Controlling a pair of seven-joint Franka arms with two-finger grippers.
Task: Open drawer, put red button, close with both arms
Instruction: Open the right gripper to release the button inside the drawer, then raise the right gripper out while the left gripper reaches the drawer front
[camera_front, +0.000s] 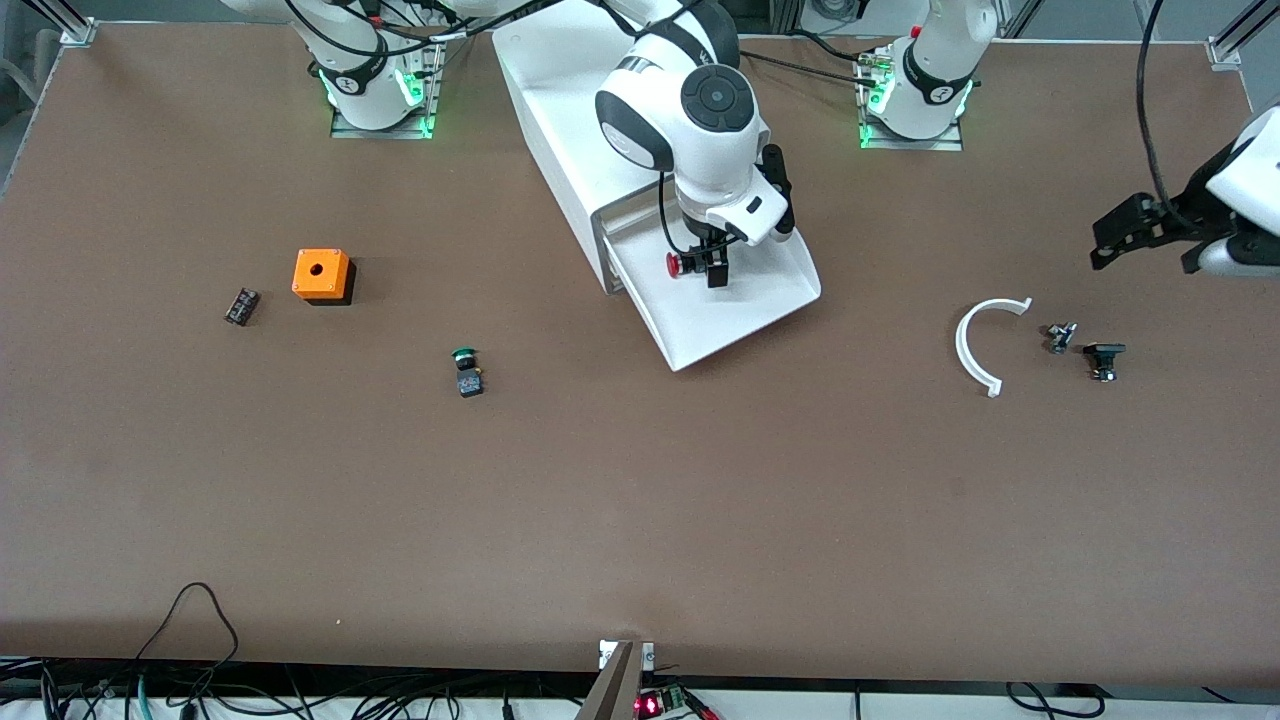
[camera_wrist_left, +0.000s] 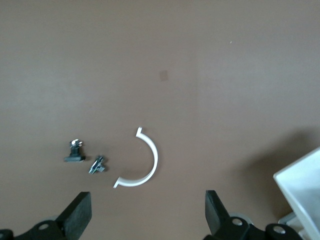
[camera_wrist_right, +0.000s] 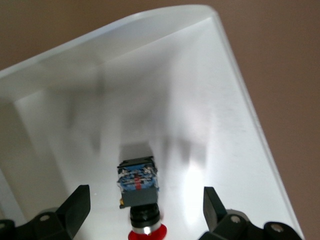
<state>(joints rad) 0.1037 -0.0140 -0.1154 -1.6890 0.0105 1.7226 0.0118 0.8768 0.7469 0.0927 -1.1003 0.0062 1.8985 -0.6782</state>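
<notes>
The drawer (camera_front: 765, 318) is pulled out of the white cabinet (camera_front: 560, 130), toward the front camera. The red button (camera_front: 678, 265) lies on its side on the drawer floor, close to the cabinet. In the right wrist view it (camera_wrist_right: 138, 186) lies between the fingers and touches neither. My right gripper (camera_front: 711, 264) hangs over the drawer, open and wide around the button (camera_wrist_right: 146, 201). My left gripper (camera_front: 1135, 228) is open and empty over the table at the left arm's end (camera_wrist_left: 147, 206).
A green-capped button (camera_front: 466, 371), an orange box (camera_front: 322, 275) and a small black part (camera_front: 241, 305) lie toward the right arm's end. A white curved piece (camera_front: 985, 345) and two small dark parts (camera_front: 1060, 337) (camera_front: 1103, 358) lie under the left gripper.
</notes>
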